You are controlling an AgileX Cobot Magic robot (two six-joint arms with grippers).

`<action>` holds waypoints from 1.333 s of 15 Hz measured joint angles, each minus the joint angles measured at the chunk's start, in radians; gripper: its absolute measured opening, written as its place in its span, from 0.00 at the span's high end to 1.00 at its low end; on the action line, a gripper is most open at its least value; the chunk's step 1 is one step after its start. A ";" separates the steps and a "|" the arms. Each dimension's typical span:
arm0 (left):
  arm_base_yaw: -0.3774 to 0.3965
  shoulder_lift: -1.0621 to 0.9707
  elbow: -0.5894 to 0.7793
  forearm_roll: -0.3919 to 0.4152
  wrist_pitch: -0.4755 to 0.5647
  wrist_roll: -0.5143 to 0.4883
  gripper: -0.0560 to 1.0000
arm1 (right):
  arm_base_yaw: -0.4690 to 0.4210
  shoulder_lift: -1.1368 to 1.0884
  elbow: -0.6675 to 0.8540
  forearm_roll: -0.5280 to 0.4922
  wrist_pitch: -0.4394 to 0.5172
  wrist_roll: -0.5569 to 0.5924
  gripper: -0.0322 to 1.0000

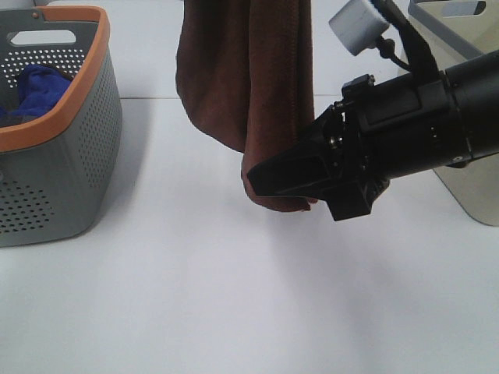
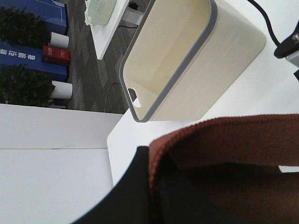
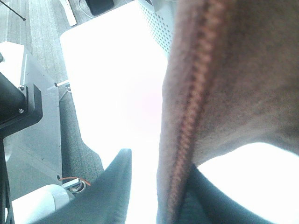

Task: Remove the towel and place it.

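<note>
The reddish-brown towel (image 1: 245,78) hangs down from above the top edge of the exterior view, its lower corner just over the white table. My left gripper (image 2: 154,196) is out of the exterior view; in its wrist view it is shut on the towel (image 2: 233,140), with a black finger (image 2: 121,200) pressed against the hem. My right gripper (image 1: 273,183) reaches in from the right at the towel's lower corner. In the right wrist view the stitched hem (image 3: 187,140) runs between its fingers (image 3: 114,186), and a gap still shows beside one finger.
A grey perforated basket with an orange rim (image 1: 74,74) stands at the left and holds a blue cloth (image 1: 35,86). A beige bin with a grey rim (image 1: 468,187) (image 2: 187,60) stands at the right, behind my right arm.
</note>
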 joint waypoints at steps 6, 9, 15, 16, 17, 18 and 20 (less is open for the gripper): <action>0.000 0.000 0.000 0.002 0.011 -0.022 0.95 | 0.000 0.041 0.000 -0.003 -0.099 0.002 0.97; 0.000 0.000 0.000 0.019 0.014 -0.096 0.95 | 0.000 0.030 0.000 -0.035 -0.097 0.063 0.97; 0.015 0.062 0.000 0.311 0.163 -0.605 0.95 | 0.000 -0.221 0.001 -0.515 -0.201 0.317 0.97; 0.015 0.071 0.000 0.340 0.164 -0.684 0.95 | 0.000 -0.230 0.001 -0.595 -0.212 0.324 0.97; 0.015 0.084 0.000 0.373 0.164 -0.772 0.95 | 0.000 -0.231 -0.002 -0.665 -0.217 0.332 0.97; 0.015 0.097 0.000 0.414 0.159 -0.872 0.95 | 0.000 -0.221 -0.018 -0.722 -0.222 0.338 0.97; 0.015 0.134 0.000 0.520 0.106 -1.028 0.95 | 0.000 -0.175 -0.083 -0.811 -0.250 0.338 0.97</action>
